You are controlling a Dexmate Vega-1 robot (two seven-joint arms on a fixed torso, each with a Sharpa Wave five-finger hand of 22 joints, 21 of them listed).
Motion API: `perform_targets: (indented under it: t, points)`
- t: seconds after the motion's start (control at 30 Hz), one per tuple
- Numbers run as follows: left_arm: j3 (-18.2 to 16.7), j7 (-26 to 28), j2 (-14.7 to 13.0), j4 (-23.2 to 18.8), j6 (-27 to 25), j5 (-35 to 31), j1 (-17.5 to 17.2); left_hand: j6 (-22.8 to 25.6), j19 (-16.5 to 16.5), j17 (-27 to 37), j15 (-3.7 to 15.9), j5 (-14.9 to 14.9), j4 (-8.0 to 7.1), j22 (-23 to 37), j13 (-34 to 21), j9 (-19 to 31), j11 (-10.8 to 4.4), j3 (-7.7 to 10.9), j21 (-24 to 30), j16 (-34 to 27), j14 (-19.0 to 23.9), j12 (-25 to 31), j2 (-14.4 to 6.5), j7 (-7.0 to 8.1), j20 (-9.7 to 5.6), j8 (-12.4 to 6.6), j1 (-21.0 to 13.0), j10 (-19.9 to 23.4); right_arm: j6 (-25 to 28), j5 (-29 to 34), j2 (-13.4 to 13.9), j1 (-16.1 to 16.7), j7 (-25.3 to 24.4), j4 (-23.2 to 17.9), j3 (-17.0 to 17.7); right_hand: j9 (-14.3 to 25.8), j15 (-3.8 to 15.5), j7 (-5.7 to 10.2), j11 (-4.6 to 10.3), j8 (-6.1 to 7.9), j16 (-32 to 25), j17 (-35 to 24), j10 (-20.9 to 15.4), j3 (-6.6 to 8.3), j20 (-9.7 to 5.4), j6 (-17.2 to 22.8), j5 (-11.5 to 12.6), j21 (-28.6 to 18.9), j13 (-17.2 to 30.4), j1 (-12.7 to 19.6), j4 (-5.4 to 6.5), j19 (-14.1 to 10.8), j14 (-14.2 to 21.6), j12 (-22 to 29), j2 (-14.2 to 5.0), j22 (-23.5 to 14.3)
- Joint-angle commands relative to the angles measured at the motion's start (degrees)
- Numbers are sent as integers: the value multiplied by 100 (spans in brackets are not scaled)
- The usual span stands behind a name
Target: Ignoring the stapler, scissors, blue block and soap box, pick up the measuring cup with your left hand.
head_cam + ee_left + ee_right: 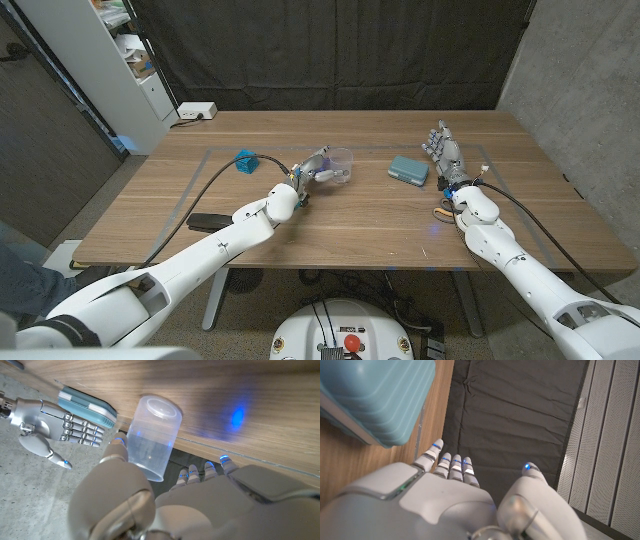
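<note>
At a wooden surface (330,225), the robot's left hand (312,175) reaches toward the middle of the work area and meets the clear measuring cup (338,165), the one thing it is asked to lift. The left wrist view shows the cup (152,435) standing against the hand's thumb side while the fingertips (192,471) sit just beside its wall. The hand (165,505) appears to be cupped around it, but the fingers are still open, not clamped on the plastic. The cup seems upright and about level with the surface, so a lift is, by judgement, yet to start.

The right hand (444,150) stands upright on the far right with its fingers apart and nothing in them, evidently parked out of the way since the job belongs to the other arm. The right wrist view shows those fingers (451,467) reaching toward the dark curtain (520,410).

The distractors stay untouched. The teal soap box (408,170) lies between the two hands, and the blue block (245,160) sits to the left of the cup. A dark stapler (207,221) rests near the front edge beside the left arm. Scissors (441,211) appear to peek out by the right wrist, mostly hidden.
</note>
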State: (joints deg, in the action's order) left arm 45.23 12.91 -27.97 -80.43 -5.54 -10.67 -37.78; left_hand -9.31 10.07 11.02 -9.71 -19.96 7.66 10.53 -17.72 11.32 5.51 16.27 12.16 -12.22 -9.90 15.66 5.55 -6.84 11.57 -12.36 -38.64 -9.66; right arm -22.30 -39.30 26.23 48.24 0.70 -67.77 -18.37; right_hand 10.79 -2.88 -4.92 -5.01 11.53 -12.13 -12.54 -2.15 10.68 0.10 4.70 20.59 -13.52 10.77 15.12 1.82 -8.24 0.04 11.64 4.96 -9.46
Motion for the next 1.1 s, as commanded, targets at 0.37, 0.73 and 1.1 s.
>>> perform_targets:
  t: [0.37,0.73,1.1]
  points:
    - [-130,521,648,1463,1047,617,236,1106,195,-33,544,-144,76,3,109,-8,-919,-6,75,-252,642,487,-116,605,51,-473,-588,1292,-3,-21,-40,-40,-11,151,11,8,-9,37,12,-21,-51,-4,-34,-27,14,-6,64,62,25,45,-4,-62,44,-5,-2,-27]
    - [-182,767,814,1756,1321,768,262,2467,-373,-74,1058,-14,146,-11,301,-14,-1504,147,83,-366,1799,654,-309,1216,51,-720,-1357,2476,14,-63,-1,24,3,99,43,8,-7,55,12,-20,-60,-7,-39,-40,17,-4,70,85,26,42,-5,-69,73,-8,-4,-27]
    - [-207,785,900,2034,1618,888,358,2636,-393,-75,1086,46,126,-12,302,-10,-1537,135,54,-366,1947,669,-305,1188,58,-745,-1415,2644,18,-54,-25,-12,-15,134,37,8,-8,69,5,-18,-64,-10,-48,-51,19,1,74,104,27,39,-6,-73,87,-8,-6,-28]
